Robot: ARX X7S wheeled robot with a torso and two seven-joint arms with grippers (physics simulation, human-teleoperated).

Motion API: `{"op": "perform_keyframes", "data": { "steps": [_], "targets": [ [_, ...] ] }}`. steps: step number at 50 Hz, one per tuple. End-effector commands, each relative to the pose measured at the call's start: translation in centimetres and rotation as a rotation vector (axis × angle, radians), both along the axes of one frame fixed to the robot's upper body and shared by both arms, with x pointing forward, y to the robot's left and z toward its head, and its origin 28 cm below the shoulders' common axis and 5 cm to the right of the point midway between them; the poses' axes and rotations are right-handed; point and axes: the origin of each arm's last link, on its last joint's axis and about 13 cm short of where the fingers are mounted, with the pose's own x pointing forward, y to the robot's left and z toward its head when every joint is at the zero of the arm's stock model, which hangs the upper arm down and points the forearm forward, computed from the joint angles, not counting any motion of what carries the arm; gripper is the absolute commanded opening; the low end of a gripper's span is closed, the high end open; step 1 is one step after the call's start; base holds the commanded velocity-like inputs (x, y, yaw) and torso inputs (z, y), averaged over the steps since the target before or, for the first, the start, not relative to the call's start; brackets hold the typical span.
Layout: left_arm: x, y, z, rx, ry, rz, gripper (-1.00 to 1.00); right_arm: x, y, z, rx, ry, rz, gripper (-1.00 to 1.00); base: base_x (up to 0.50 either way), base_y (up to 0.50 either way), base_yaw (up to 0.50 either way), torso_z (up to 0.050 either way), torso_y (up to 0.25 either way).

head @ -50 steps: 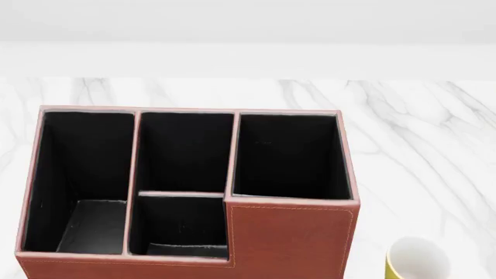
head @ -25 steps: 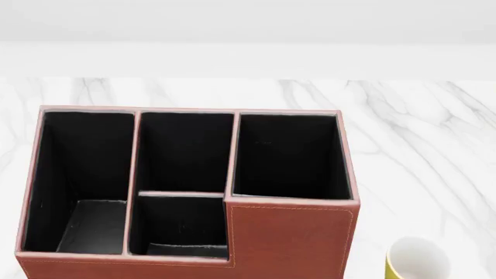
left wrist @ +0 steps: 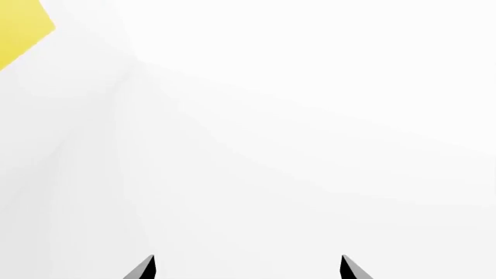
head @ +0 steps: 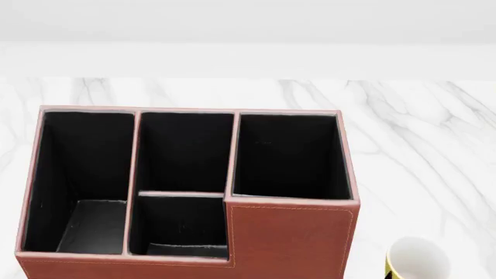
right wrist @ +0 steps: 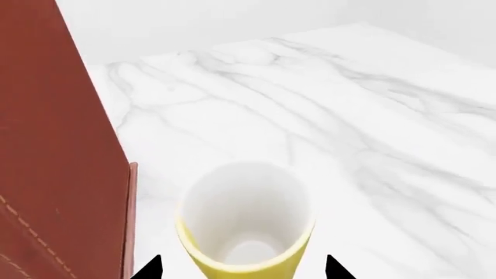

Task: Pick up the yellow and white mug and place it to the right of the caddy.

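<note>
Yellow and white mug stands upright on the marble table, at about four o'clock from the caddy and near it. Right gripper spreads wide either side of the mug; left gripper gapes wide over blank white.

A white marble table with grey veins meets a plain white wall.
</note>
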Motion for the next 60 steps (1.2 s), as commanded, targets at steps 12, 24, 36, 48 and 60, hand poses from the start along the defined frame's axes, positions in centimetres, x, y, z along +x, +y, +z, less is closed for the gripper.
{"op": "perform_keyframes", "data": {
  "steps": [12,24,36,48,60],
  "targets": [
    [0.0,0.0,0.0,0.000,0.001,-0.001,1.00,-1.3,0.1,4.3,-0.041,-0.133,0.004,1.00,0.00,0.00,0.00,0.000,0.000],
    [0.0,0.0,0.0,0.001,0.003,-0.001,1.00,-1.9,-0.1,5.6,-0.044,-0.180,-0.016,1.00,0.00,0.00,0.00,0.000,0.000],
    [0.1,0.0,0.0,0.000,0.003,-0.002,1.00,-3.2,-0.2,8.1,-0.048,-0.269,-0.042,1.00,0.00,0.00,0.00,0.000,0.000],
    [0.0,0.0,0.0,0.001,0.004,-0.003,1.00,-5.2,0.4,11.7,-0.093,-0.391,-0.042,1.00,0.00,0.00,0.00,0.000,0.000],
    [0.2,-0.1,0.0,0.000,0.006,-0.006,1.00,-6.8,1.0,14.1,-0.119,-0.485,-0.039,1.00,0.00,0.00,0.00,0.000,0.000]
  ]
}}
